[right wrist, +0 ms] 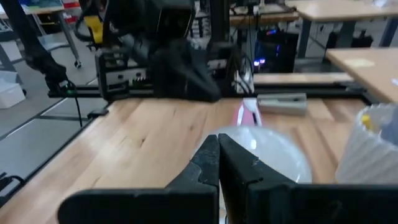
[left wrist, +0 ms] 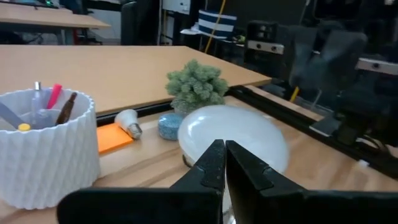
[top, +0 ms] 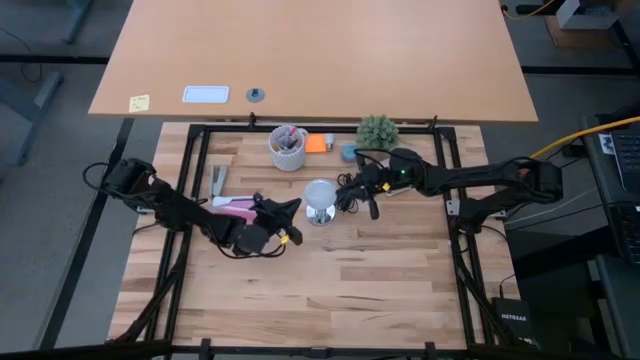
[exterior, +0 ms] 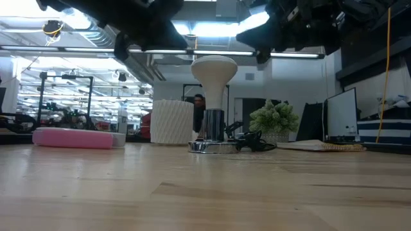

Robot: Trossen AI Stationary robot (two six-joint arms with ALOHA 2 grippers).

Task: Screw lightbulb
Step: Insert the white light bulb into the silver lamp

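Note:
The lightbulb (top: 319,192), a white frosted globe, stands upright with its base in a silvery round fitting (exterior: 212,147) at the middle of the wooden table. A black cord (exterior: 253,141) runs from the fitting. My left gripper (top: 296,206) is shut and empty just left of the globe, its tips (left wrist: 224,149) pointing level at it. My right gripper (top: 343,190) is shut and empty just right of the globe (right wrist: 273,155). In the low view both hands sit high, around the top of the bulb (exterior: 214,67), and neither touches it.
Behind the bulb stand a white ribbed cup of pens (top: 288,148), an orange pad (top: 316,143), a small second bulb lying on its side (left wrist: 129,122), a blue round piece (left wrist: 168,124) and a small green plant (top: 377,130). A pink case (exterior: 72,138) lies left. Bare wood lies toward the near edge.

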